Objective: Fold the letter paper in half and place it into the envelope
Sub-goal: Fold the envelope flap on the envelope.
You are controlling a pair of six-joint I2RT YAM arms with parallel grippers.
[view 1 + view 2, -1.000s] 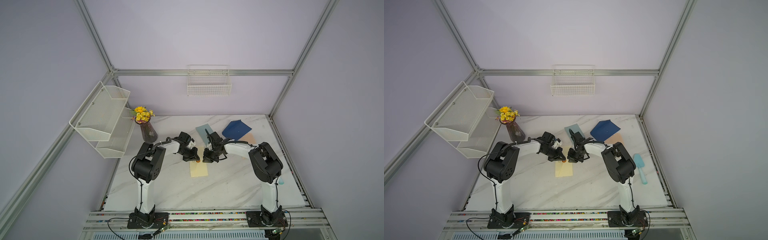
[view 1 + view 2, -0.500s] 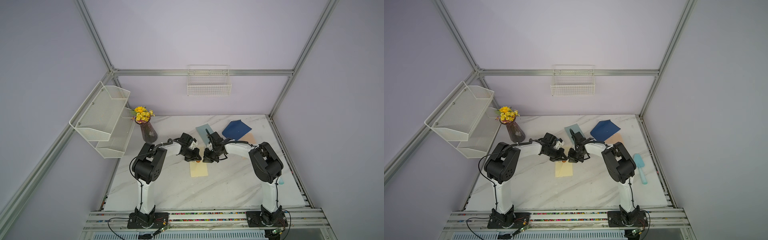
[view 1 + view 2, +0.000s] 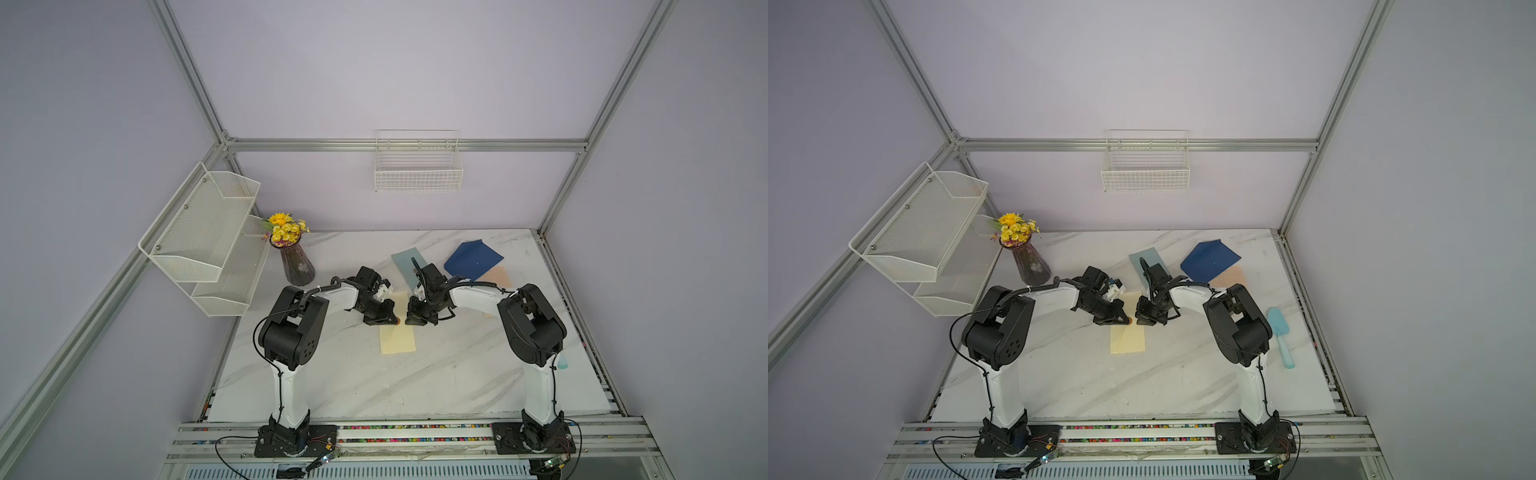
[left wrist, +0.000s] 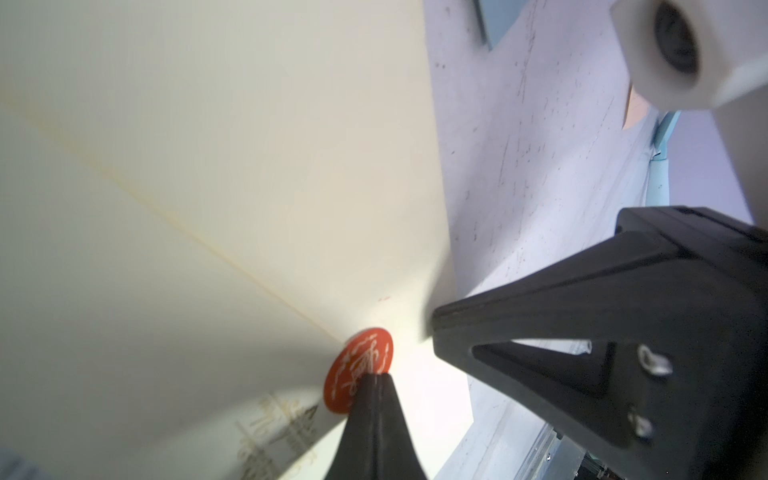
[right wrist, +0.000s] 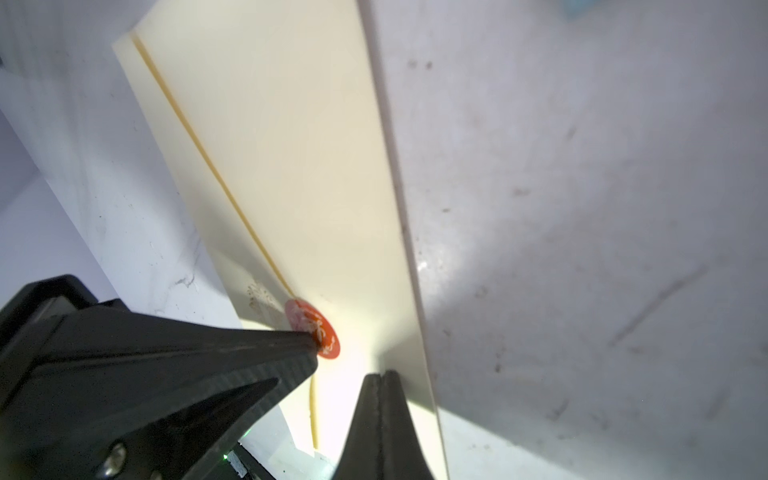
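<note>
Cream paper envelope (image 3: 397, 341) lies flat on the white marble bench (image 3: 415, 386), centre of frame in both top views, long side running up-down. A small red round seal (image 4: 358, 368) sits at the tip of its flap, about mid-length. Left hand (image 3: 392, 321) reaches in from frame left and right hand (image 3: 412, 321) from frame right. Their tips sit over the envelope's middle, near each other but apart. Left hand (image 4: 372, 380) has its fingers pressed together, tip right on the seal. Can't tell if the flap is pinched or only touched. Right hand (image 5: 380, 380) also has its fingers together, tip on the envelope (image 5: 291, 166) just inside one long edge, with the seal (image 5: 327, 336) just beside it. Can't tell if it grips anything. The envelope's upper part shows between the two wrists and its lower half lies uncovered below the hands. Grey-blue paper sheet (image 3: 409, 262) lies flat above the envelope in frame, its lower end hidden by the right wrist, apart from both tips. Dark blue paper envelope with open flap (image 3: 473, 259) is to the sheet's right, overlapping a peach paper sheet (image 3: 496, 276). Teal plastic spatula (image 3: 1281, 336) lies near the bench's right edge. Glass vase of yellow flowers (image 3: 296, 266) stands upper left, well apart.
</note>
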